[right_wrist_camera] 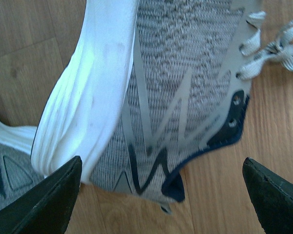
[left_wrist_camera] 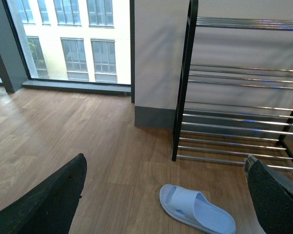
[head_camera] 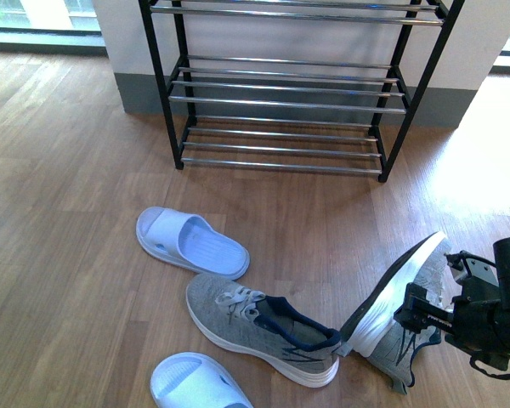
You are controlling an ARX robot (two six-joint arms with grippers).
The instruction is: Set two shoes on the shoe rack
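The shoe rack point(head_camera: 280, 93) stands against the far wall, its chrome bars bare. One grey sneaker point(head_camera: 255, 327) sits upright on the floor. A second grey sneaker point(head_camera: 399, 297) is tipped on its side, white sole facing left, heel against the first. My right gripper point(head_camera: 438, 289) is open right beside it. In the right wrist view, that sneaker point(right_wrist_camera: 176, 87) fills the picture, its heel end lying between the spread fingers of the right gripper point(right_wrist_camera: 162, 163). My left gripper point(left_wrist_camera: 164, 163) is open and empty back from a pale blue slide point(left_wrist_camera: 195, 208), with the rack point(left_wrist_camera: 234, 117) beyond it.
A pale blue slide point(head_camera: 191, 242) lies between the sneakers and the rack. Another slide point(head_camera: 195, 382) lies at the near edge. Wood floor runs up to the rack. A grey-skirted wall point(head_camera: 136, 89) and a window point(left_wrist_camera: 73, 39) lie behind.
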